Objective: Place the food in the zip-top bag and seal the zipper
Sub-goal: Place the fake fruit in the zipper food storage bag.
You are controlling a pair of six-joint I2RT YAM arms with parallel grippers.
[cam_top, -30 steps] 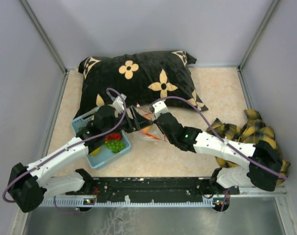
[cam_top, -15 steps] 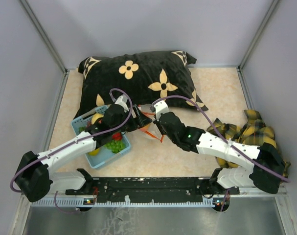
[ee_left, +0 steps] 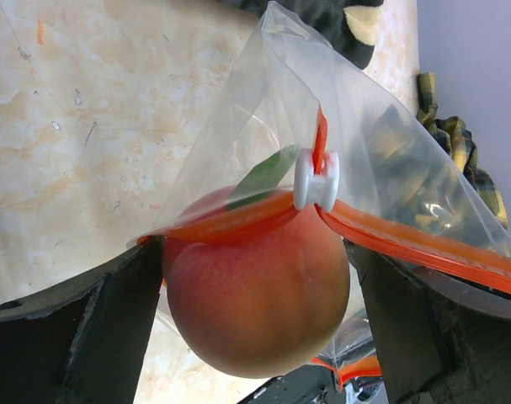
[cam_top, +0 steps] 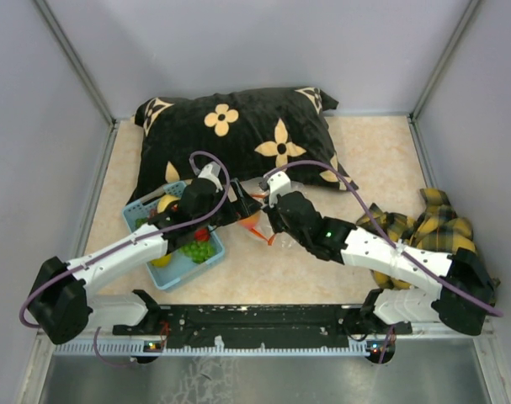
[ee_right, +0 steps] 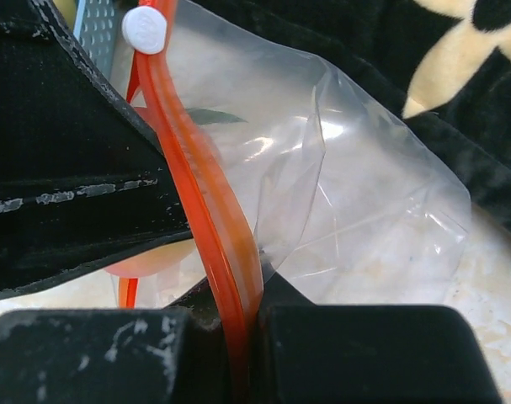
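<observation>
My left gripper (ee_left: 255, 290) is open around an orange-pink peach (ee_left: 257, 295) at the mouth of the clear zip-top bag (ee_left: 381, 160). The bag's red zipper strip (ee_left: 407, 240) with its white slider (ee_left: 316, 179) lies across the top of the peach. My right gripper (ee_right: 242, 353) is shut on the zipper strip (ee_right: 209, 236) and holds the bag (ee_right: 373, 219) up. In the top view both grippers meet over the bag (cam_top: 259, 223) in front of the pillow. More food, red and green pieces (cam_top: 198, 244), lies in the light blue basket (cam_top: 179, 271).
A black pillow with cream flowers (cam_top: 238, 139) lies behind the grippers. A yellow and black plaid cloth (cam_top: 432, 227) is bunched at the right. The basket sits under my left arm. Grey walls close in the beige table (cam_top: 381, 160).
My left gripper has moved down at the bag's mouth with the peach. My right gripper has shifted slightly with the bag.
</observation>
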